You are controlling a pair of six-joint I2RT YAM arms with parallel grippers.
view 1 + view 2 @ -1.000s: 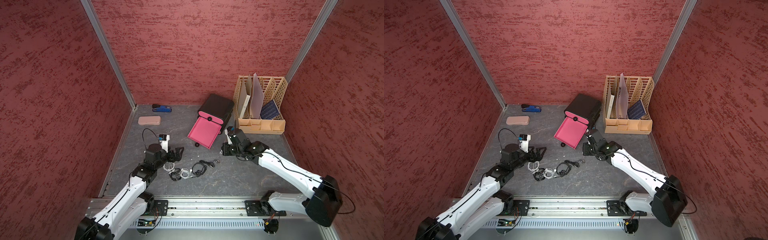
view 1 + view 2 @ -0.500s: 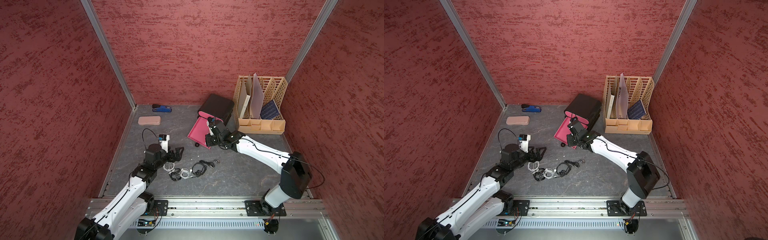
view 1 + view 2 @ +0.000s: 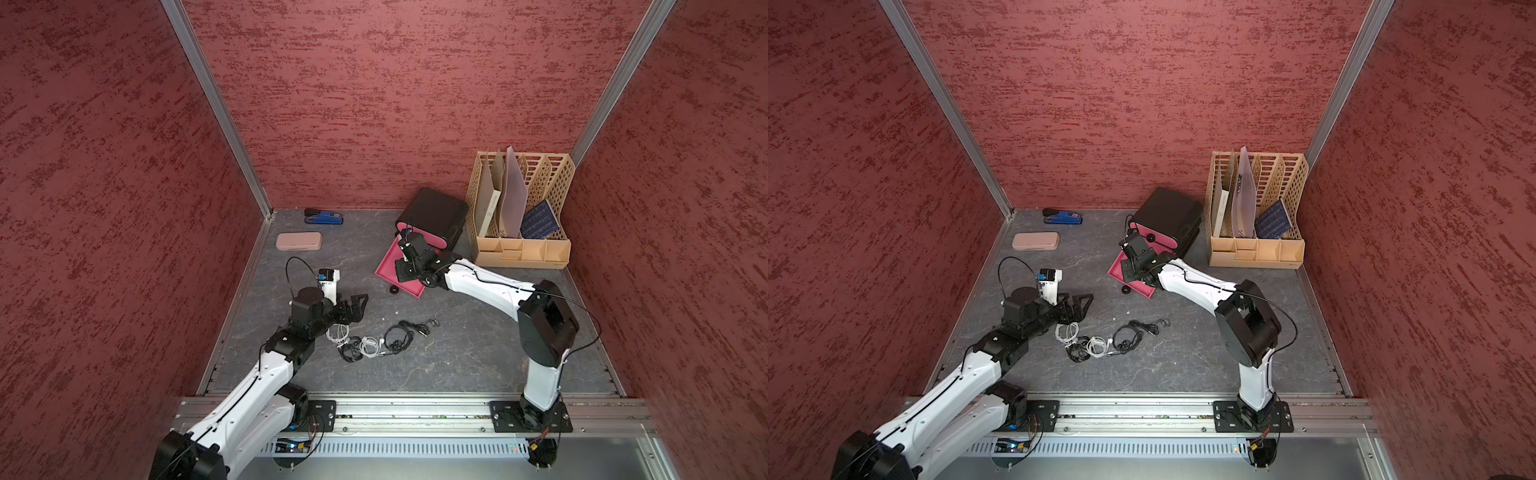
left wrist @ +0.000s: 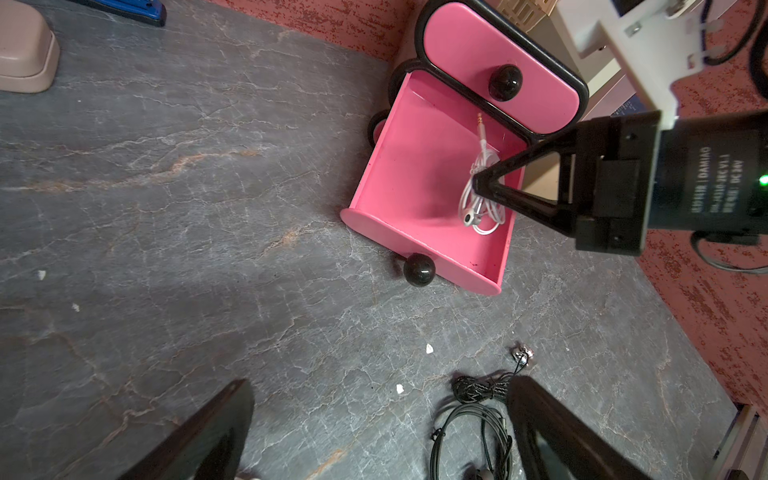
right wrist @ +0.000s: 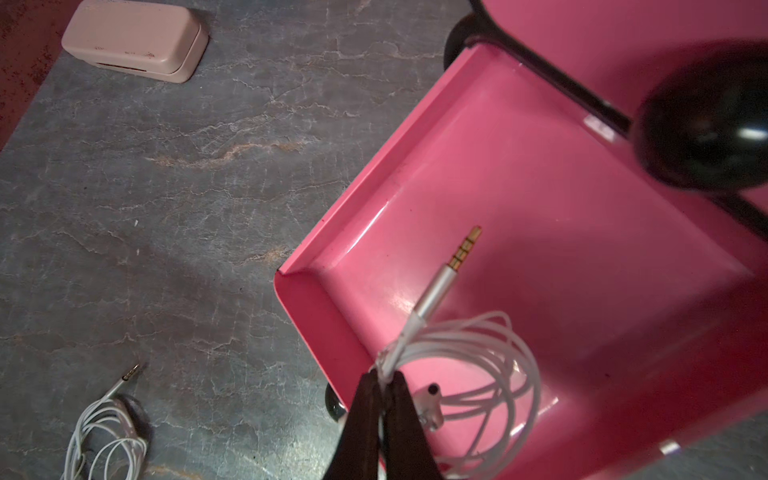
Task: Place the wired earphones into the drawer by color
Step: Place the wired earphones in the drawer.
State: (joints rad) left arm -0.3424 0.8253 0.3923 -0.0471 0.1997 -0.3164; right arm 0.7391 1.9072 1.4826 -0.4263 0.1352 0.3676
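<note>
Far left, back of the tabletop (image 3: 457,365): a closed beige case (image 3: 298,241), with a blue stapler (image 3: 324,217) behind it against the wall. Neither hand touches them.

Left hand (image 3: 356,308): jaws spread as wide as they go, with nothing between them. The left wrist view shows a loop of black earphone cable on the tabletop in the gap between its fingers (image 4: 199,436). The hand hangs low, just behind the loose earphones. I can make out no contact.

Loose earphones lie in a row on the tabletop and show in both top views.
- White coil (image 3: 337,332), partly under the left wrist.
- Small black tangle (image 3: 351,354).
- Second white coil (image 3: 370,345).
- Larger black loop (image 3: 399,334), its plug end trailing off to the right.

Neighbouring bundles touch or overlap. I cannot separate the cables more finely than that.

Open pink drawer (image 3: 385,266): this is the bottom drawer, standing out from the black cabinet (image 3: 432,210). Its round black knob (image 3: 392,289) is on the front. The upper drawer (image 4: 498,66) is closed.

Right hand (image 5: 384,380): jaws pressed together on the white earphone bundle (image 5: 478,345). They pinch the wrapped neck just below the jack plug (image 5: 461,253), which points away from the fingertips. The coil and one earbud sit beside the tips. The bundle is inside the drawer's outline, close to the side wall nearest this arm. I cannot tell whether it rests on the drawer floor or hangs just above it.

Far right: a tan file organiser (image 3: 521,249) holding folders, just beside the cabinet.
</note>
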